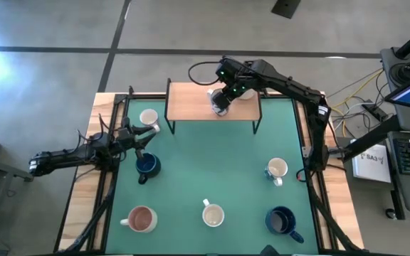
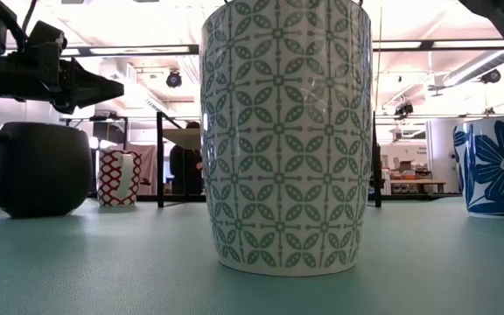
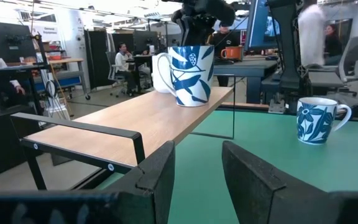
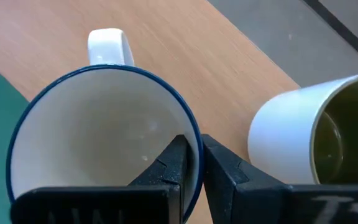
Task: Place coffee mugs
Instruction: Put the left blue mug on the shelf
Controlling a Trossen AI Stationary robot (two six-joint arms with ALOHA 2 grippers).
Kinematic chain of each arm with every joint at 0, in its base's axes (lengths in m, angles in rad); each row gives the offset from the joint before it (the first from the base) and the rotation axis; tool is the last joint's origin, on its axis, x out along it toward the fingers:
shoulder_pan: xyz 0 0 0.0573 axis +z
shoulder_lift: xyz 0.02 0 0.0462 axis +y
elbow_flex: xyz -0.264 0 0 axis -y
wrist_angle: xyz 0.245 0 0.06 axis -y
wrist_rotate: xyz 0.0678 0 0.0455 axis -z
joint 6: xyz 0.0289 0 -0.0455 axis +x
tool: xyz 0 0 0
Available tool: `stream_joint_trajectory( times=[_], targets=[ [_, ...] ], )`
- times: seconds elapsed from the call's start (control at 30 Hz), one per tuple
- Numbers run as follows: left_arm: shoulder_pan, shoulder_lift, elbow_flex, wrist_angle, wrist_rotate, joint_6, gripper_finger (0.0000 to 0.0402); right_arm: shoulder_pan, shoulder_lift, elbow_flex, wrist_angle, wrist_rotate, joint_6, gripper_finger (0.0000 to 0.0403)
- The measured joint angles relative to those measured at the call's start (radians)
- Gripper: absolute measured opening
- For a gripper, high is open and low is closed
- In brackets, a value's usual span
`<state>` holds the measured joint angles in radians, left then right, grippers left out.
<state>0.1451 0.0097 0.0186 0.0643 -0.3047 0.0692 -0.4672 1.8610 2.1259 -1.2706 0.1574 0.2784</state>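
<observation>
Wooden shelf (image 1: 191, 107) at twelve o'clock; right claw (image 4: 191, 163) pinching blue-rimmed mug (image 4: 98, 130) wall there. Left claw (image 3: 197, 168) apart, empty, at nine o'clock.

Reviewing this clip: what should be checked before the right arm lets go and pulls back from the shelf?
1. Blue-patterned mug upright on the wooden shelf: ok.
2. Right pincer clear of that mug: not ok; one finger is inside the rim and one outside.
3. Olive-lined mug standing apart from the blue-patterned mug: ok.
4. Whether the retreat path clears the olive-lined mug: cannot tell.
5. Left pincer open, empty and away from the shelf: ok.
6. All mugs placed: not ok; six are on the green mat.
</observation>
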Motion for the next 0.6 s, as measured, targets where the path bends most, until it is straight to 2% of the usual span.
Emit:
stream_joint_trajectory(
  times=[0.4,0.6],
  targets=[
    [0.000,0.000,0.000,0.000,0.000,0.000,0.0116,-0.003,0.000,0.036,0.001,0.012,-0.031,0.0090],
    [0.000,0.000,0.000,0.000,0.000,0.000,0.0116,-0.003,-0.003,0.111,-0.023,0.019,-0.090,0.0102]
  ],
)
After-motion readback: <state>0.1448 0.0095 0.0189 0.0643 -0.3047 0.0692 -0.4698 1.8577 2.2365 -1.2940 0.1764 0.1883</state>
